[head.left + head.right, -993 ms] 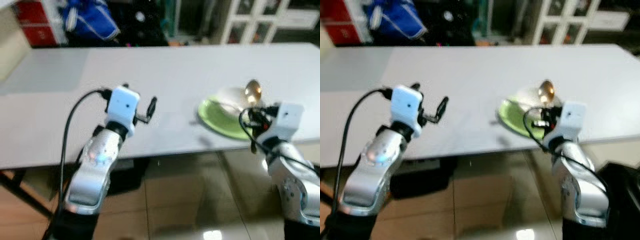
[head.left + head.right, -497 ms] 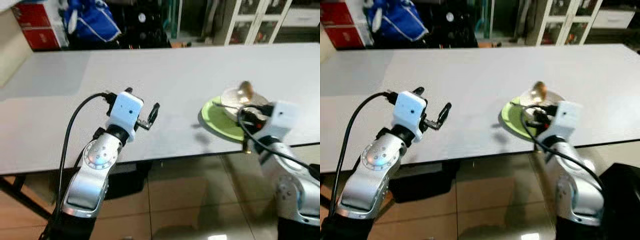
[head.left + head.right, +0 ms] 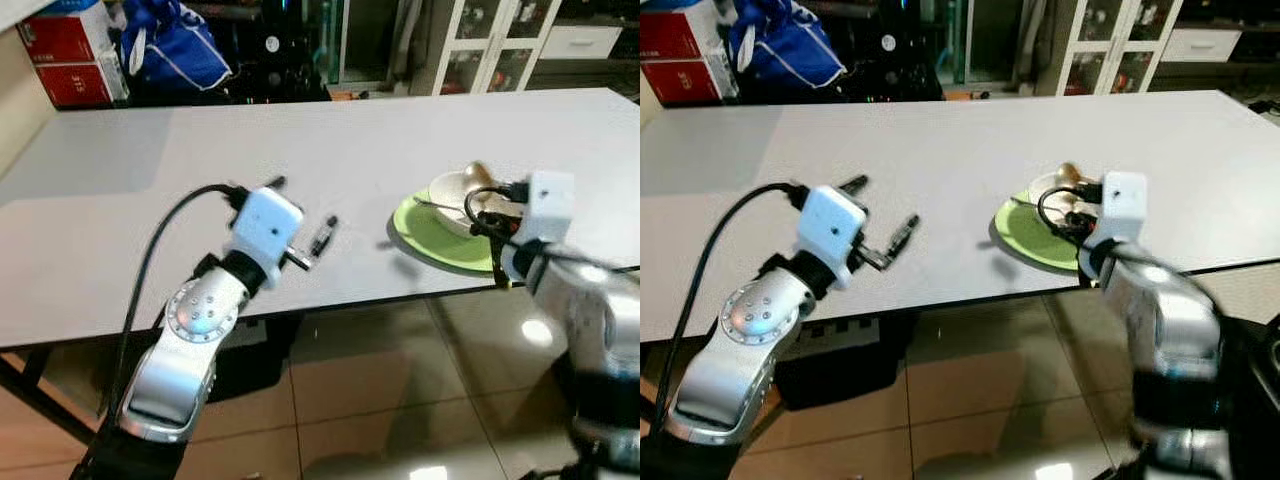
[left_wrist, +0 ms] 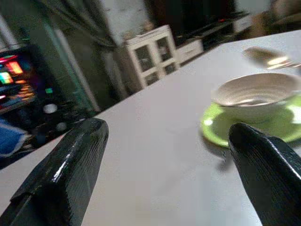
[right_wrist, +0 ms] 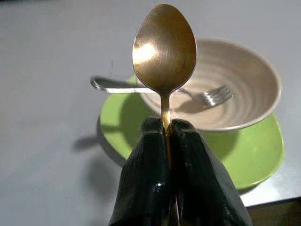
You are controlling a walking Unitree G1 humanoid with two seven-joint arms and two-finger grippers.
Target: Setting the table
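Spoon [image 5: 164, 44], brass-coloured, stands pinched by its thin handle between the two black fingers [image 5: 146, 188] of the right gripper [image 5: 164, 129], which are pressed tight together on it just below the neck, bowl end pointing away from the wrist. It looks light, stiff and smooth; with so narrow a handle I judge it could swivel or slide in the grip, so a hold near the middle of the handle would steady it better. Just past the spoon, near the table's [image 3: 150, 260] front edge, sits a green plate [image 5: 263, 160] bearing a ribbed beige bowl [image 5: 244, 89], and a silver fork [image 5: 141, 85] lies across the bowl's rim with its tines inside. Bowl and plate look ceramic, heavier and breakable, so they would best be taken by the rim. To the left over the table hovers the left gripper [image 3: 300, 215], fingers [image 4: 66, 174] spread wide and holding nothing. Beyond the table stand a white cabinet [image 3: 480, 45] and a blue bag [image 3: 170, 50]
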